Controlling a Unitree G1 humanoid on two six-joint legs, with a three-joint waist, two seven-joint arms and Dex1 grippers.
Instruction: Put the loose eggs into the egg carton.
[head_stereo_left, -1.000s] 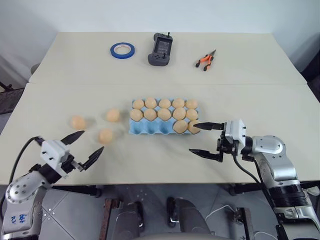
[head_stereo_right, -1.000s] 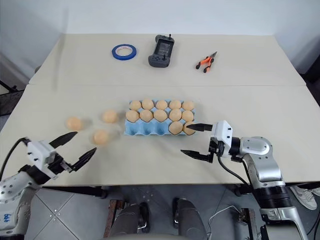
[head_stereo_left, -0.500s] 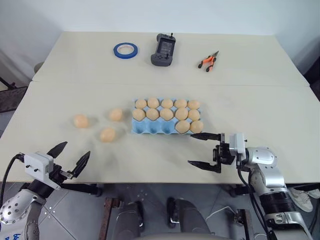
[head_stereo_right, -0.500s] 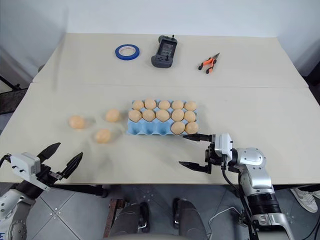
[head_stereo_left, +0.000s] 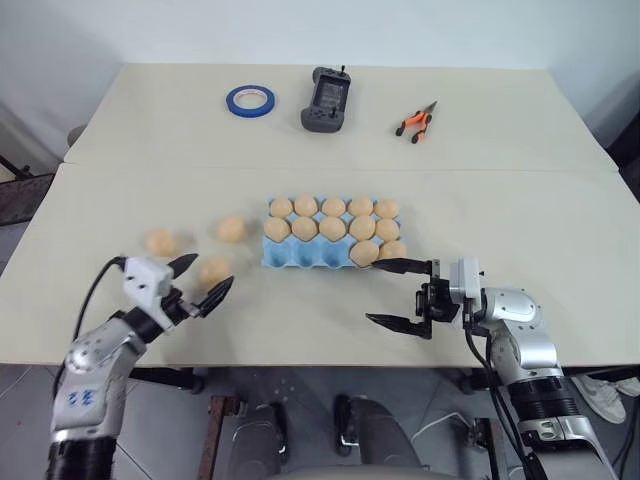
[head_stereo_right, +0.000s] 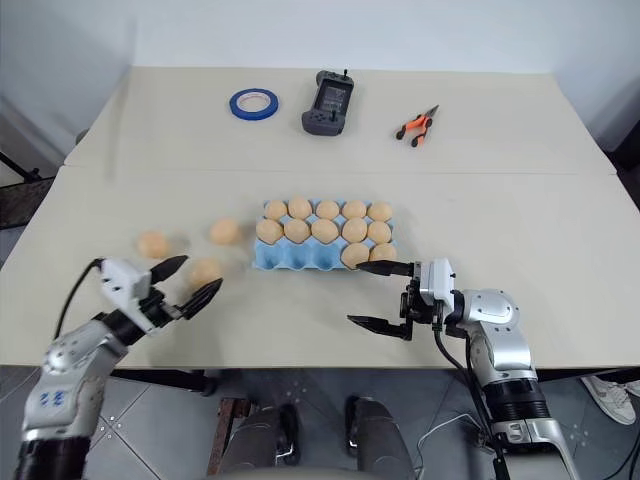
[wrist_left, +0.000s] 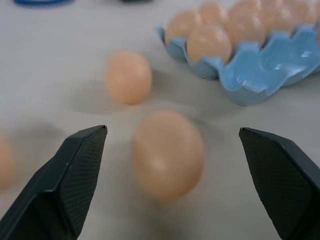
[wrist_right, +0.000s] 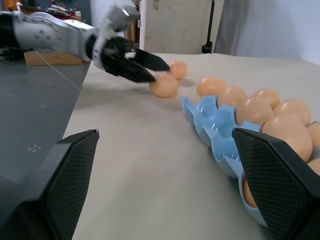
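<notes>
Left gripper (head_stereo_left: 198, 281) spread wide, nearest loose egg (head_stereo_left: 213, 270) between fingers, untouched. Two more eggs (head_stereo_left: 160, 242) (head_stereo_left: 231, 228) beside it, left of egg carton (head_stereo_left: 300, 256) (mid-table, mostly filled). Right gripper (head_stereo_left: 398, 293) spread, empty, by carton's right end.

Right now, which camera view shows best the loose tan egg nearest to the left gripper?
The left wrist view: the pale tan oval egg lies large between the open left gripper's black fingers. Both eye views show it small on the table. The right wrist view shows it far off.
</notes>
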